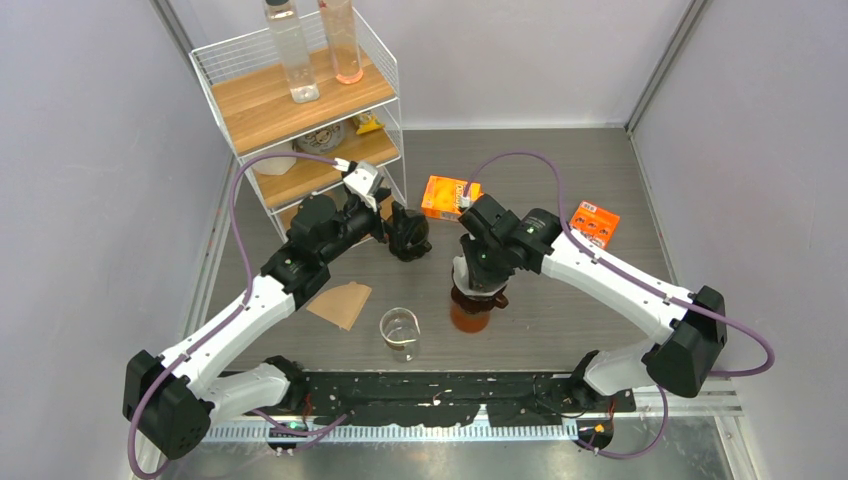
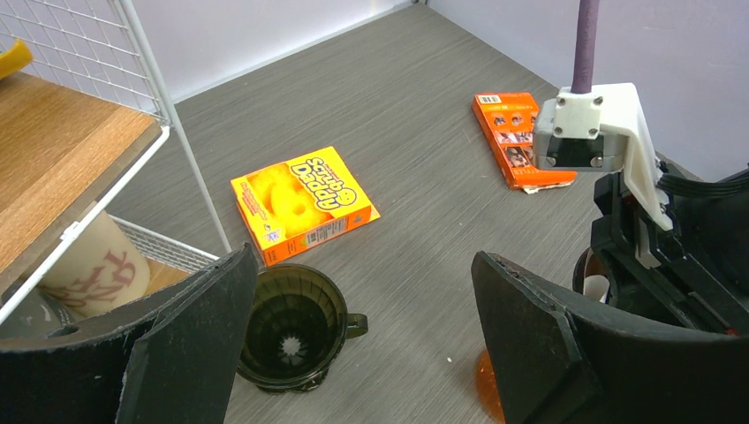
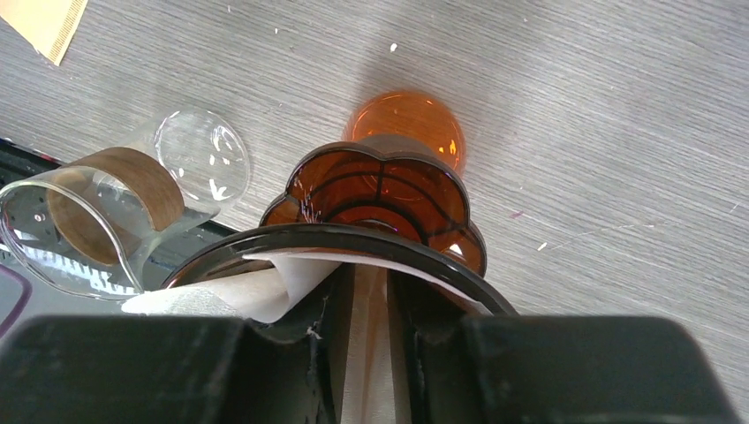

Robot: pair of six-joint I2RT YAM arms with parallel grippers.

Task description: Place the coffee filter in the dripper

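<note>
Right wrist view: right claw is set narrow, with the white coffee filter seen in the gap between its fingers; whether it is pinched cannot be told. The coffee filter is seated inside the dark dripper, which is stacked on an amber vessel. A glass beaker is stood at 9 o'clock of the amber vessel on the surface. Left claw is spread wide over a second dripper; a yellow box is seen at its 12 o'clock, an orange box at 2 o'clock.
</note>
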